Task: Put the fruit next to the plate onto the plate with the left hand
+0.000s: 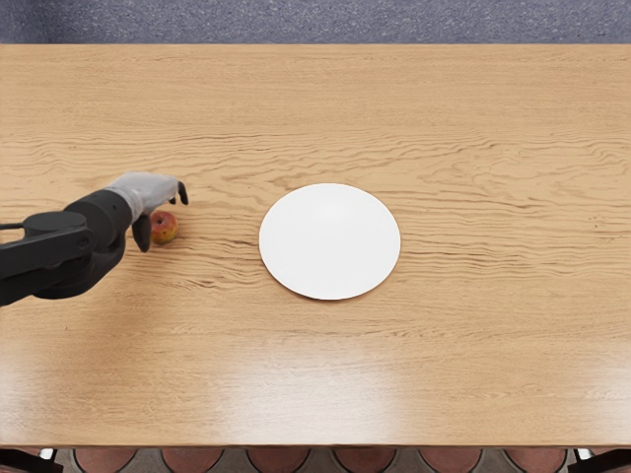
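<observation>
Grasping the fruit (pixel 165 229) is judged to be the step in hand.

Findings: the fruit, small and red with a yellow patch, rests on the table (pixel 444 128) to the left of the plate (pixel 330 241), well apart from its rim. The plate carries nothing. The left hand (pixel 153 202) sits over and just behind the fruit. Its fingers are apart and not clamped: one dark fingertip (pixel 182 194) stands above and right of the fruit, and the thumb (pixel 142 236) hangs at its left side. Whether any digit touches the fruit cannot be told. The right arm is not visible.

Recommendations:
- Lower the hand until thumb and fingers bracket the widest part of the fruit, then close evenly. A round fruit is likely to roll away if one digit arrives first.
- Confirm a firm hold before lifting; a pinch near the top risks the fruit squirting out.
- Lift clear of the table, carry rightward above the rim, and set down near the plate's centre.
- Release low. A drop from height could send the fruit rolling off the shallow plate.
</observation>
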### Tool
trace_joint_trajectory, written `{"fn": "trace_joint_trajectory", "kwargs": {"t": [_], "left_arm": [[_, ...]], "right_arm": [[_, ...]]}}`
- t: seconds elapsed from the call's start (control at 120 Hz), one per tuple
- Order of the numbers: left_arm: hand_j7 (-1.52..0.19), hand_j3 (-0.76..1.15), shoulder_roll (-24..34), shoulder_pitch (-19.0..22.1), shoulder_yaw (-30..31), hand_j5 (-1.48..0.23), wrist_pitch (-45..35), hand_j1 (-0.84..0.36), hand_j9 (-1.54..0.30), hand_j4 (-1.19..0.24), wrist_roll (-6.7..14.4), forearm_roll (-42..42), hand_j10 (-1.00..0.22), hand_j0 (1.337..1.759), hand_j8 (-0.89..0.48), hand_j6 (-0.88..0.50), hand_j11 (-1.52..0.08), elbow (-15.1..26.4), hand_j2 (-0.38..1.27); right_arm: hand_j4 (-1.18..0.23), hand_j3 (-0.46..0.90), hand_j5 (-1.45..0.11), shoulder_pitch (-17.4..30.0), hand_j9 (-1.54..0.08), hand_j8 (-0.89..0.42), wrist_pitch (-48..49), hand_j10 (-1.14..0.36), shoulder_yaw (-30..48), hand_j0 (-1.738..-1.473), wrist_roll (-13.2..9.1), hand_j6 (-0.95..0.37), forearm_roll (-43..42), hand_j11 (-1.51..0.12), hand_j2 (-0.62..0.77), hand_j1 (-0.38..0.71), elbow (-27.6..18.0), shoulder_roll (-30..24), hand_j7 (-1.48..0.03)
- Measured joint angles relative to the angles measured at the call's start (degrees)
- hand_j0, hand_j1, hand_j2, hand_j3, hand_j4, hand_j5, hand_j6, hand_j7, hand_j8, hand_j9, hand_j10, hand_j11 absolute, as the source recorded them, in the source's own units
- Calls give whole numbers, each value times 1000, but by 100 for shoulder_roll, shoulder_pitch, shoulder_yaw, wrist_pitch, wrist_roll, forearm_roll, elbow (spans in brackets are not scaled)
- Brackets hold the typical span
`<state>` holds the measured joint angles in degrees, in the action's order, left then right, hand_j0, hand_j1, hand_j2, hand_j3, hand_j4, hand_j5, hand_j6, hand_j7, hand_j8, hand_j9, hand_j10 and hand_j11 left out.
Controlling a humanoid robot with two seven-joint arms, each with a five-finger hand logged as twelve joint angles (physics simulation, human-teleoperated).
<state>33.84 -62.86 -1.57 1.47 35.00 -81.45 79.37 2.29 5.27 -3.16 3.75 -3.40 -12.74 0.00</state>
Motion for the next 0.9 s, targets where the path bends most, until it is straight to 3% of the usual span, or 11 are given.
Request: {"fn": "trace_joint_trajectory", "kwargs": {"t": [0.375,0.467,0.9], "left_arm": [[-492,0,0,89,-6,-492,-48,-101,-492,-382,0,1,-381,1658,-383,-383,-491,-41,80],[-511,0,-288,101,2,-511,-59,-119,-511,-396,0,1,-396,1658,-397,-397,-510,-43,83],[-574,0,-156,89,0,-574,-43,-177,-574,-444,0,18,-444,1658,-445,-445,-574,-32,93]], "right_arm": [[-15,0,-20,2,-20,-15,0,-15,0,-1658,0,-15,0,-20,-3,-331,0,0,-20],[-15,0,-20,2,-20,-15,0,-15,0,-1658,0,-15,-2,-20,-3,-331,0,0,-20],[-15,0,-20,0,-20,-15,0,-15,6,-1658,0,-15,-3,-20,-3,-331,0,0,-20]]}}
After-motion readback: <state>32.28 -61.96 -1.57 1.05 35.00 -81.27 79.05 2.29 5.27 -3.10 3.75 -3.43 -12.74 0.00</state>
